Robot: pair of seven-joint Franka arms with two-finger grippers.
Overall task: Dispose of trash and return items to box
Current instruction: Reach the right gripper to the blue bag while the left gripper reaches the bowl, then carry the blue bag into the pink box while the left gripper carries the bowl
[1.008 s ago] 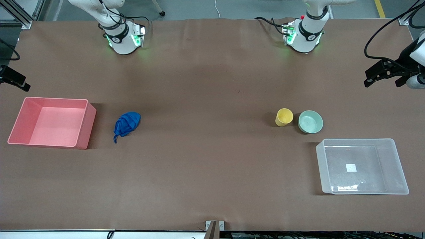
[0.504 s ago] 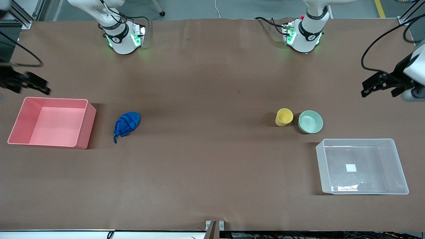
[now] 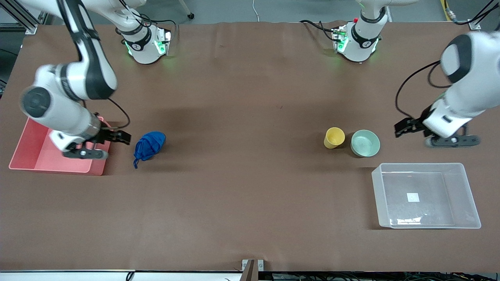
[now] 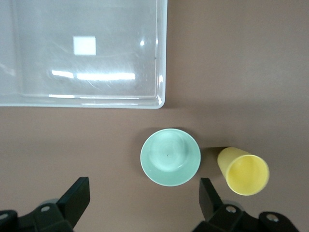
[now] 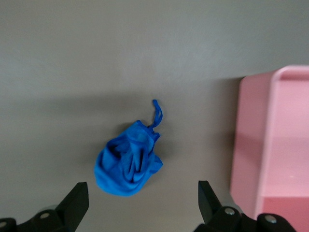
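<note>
The right gripper (image 3: 117, 137) hangs with its fingers (image 5: 77, 203) spread wide and nothing between them, over the edge of the pink bin (image 3: 23, 156) that faces the trash. The deep-blue wad (image 3: 149, 143) lies on the brown table (image 3: 250, 187) just beside that gripper, toward the left arm's end, with its short tail (image 5: 156, 112) pointing at the front camera; the right wrist view shows it resting between the lines of the two parted fingers, apart from both. The left gripper (image 3: 406, 128) hovers over bare table with its fingers (image 4: 76, 199) likewise released and wide. The mint-green bowl (image 3: 365, 143) sits near it, toward the right arm's end, and the yellow cup (image 3: 334, 137) stands just beside the bowl, farther along the same way. The clear box (image 3: 466, 187) lies near this gripper, closer to the front camera, with only a white sticker (image 3: 413, 197) on its bottom.
</note>
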